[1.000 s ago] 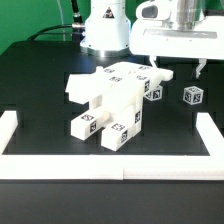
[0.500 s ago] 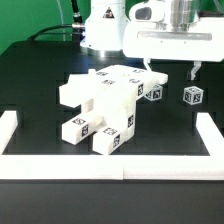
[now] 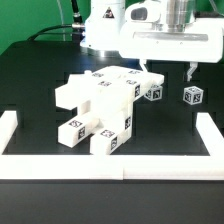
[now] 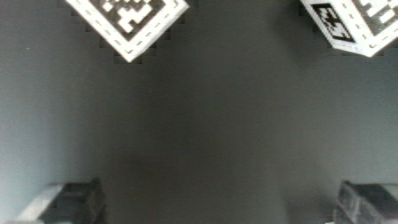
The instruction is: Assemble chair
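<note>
On the table (image 3: pixel 40 90), one small block (image 3: pixel 153 92) lies near and lower than the gripper (image 3: pixel 168 72) on the exterior view's left, a second block (image 3: pixel 192 96) likewise on its right, and the joined chair parts (image 3: pixel 100 108) spread farther left.

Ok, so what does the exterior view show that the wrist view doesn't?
Only the exterior view shows the partly built chair, the white border rails and the robot's base. Only the wrist view shows, close up, that nothing sits between the fingertips of the open hand, just bare black table. Both views show the table and two small tagged blocks, probably the same pair.
</note>
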